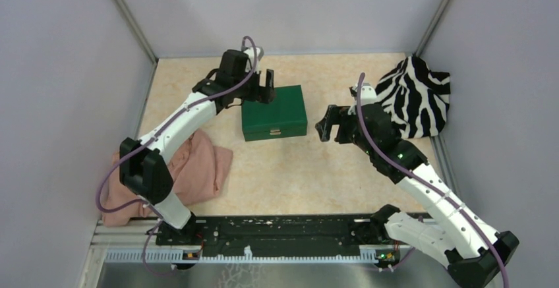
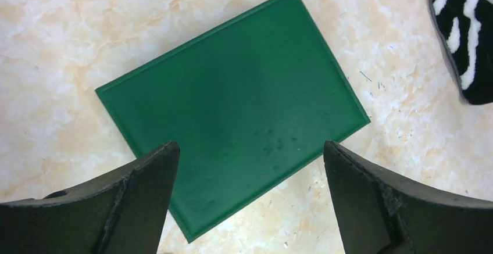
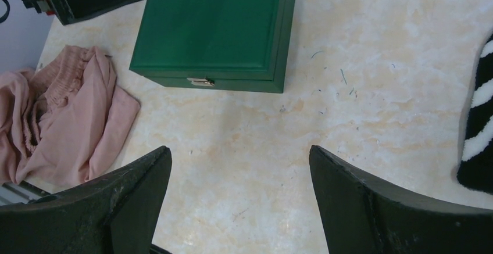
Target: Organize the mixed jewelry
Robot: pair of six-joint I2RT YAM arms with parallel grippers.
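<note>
My left claw (image 1: 263,86) hangs over the far left corner of the green box (image 1: 274,113). Its two fingers are spread wide with nothing between them. Its own camera looks straight down on the shut lid, and the lid's edges sit at a slant in that view. My right claw (image 1: 331,124) is spread wide too and holds nothing. It hovers over bare worktop (image 1: 296,169) to the right of the box, apart from it. Its camera sees the box's front, where a small gold latch (image 3: 200,81) sits in the middle of the front edge. I cannot see the mixed jewelry in any view, so I cannot tell where it is. A pink cloth (image 1: 198,169) lies in a heap by the left edge of the worktop, near the box's front left corner but not touching it. A black and white striped cloth (image 1: 415,97) is bunched in the far right corner, just behind my right arm. There is open room in front of the box, between the two cloths.
</note>
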